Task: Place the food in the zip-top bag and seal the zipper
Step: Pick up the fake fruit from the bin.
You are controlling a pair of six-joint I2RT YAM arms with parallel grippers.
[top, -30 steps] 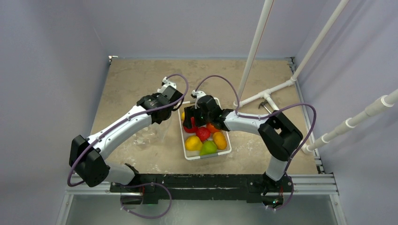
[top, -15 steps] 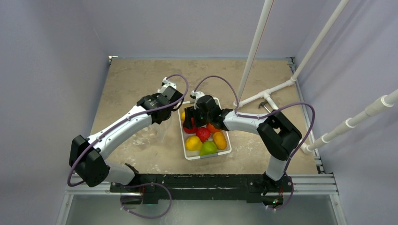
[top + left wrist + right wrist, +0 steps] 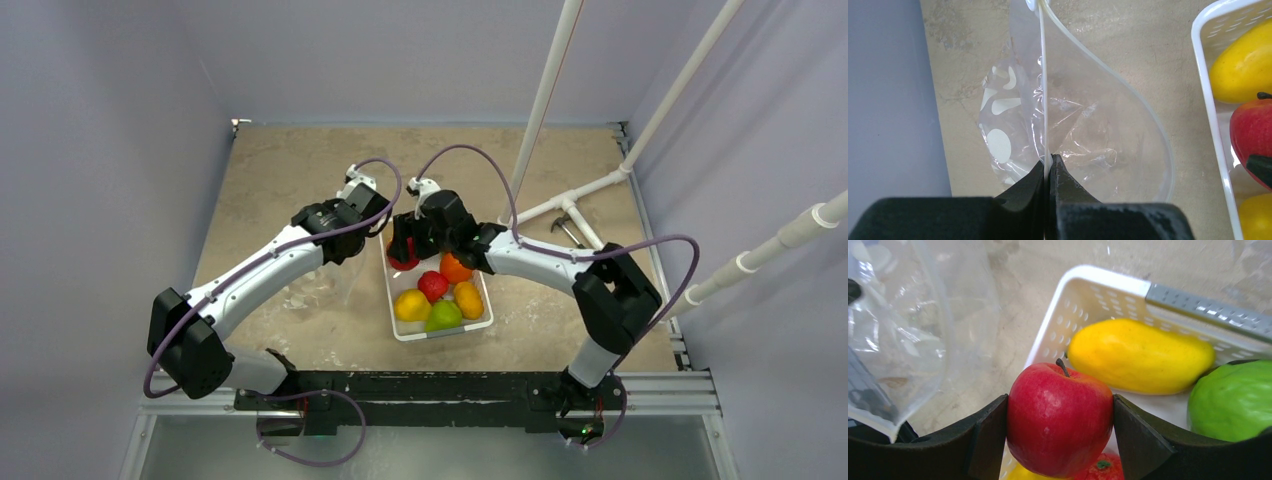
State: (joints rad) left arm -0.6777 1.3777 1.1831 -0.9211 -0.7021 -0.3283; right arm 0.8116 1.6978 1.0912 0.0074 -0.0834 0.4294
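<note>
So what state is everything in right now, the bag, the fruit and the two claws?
bag: mouth held open, empty
zipper: unsealed, one lip pinched
left gripper: shut on zipper
right gripper: shut on apple
apple: gripped between both fingers
tray: holds the other fruit

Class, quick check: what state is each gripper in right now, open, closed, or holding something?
Left gripper: closed, pinching the zipper of the zip-top bag.
Right gripper: closed on the red apple.
</note>
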